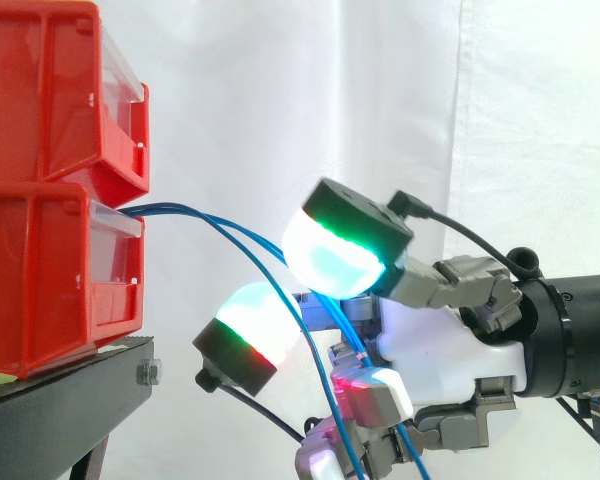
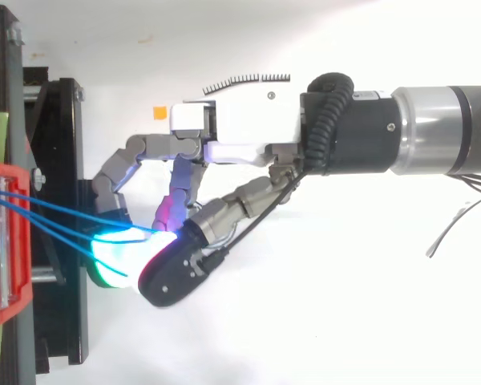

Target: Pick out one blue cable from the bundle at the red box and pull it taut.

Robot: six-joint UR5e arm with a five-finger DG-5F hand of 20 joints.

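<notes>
Running out from the front of the lower red bin (image 1: pixel 50 280), just under the upper red bin (image 1: pixel 50 90), the blue cables (image 1: pixel 180 208) are seen as thin, glossy strands. Three strands can be counted in the top view, spread like a narrow fan from the bin toward the hand (image 1: pixel 440 350). In the side view they are arched to the right and then bent downward through the hand, as far as the lower edge of the picture. The fingers (image 1: pixel 335 255) are curled around the strands, with the glowing pads set close together over them. Whether one single strand is pinched apart from the others cannot be told. The bins are carried by a black stand (image 1: pixel 70 390), and the lowest pad is seen near its right edge. Between the bin fronts and the pads an open gap is seen, crossed by the cables. A white curtain (image 1: pixel 280 100) is hung behind, and the arm (image 2: pixel 441 128) is seen at the right side.
</notes>
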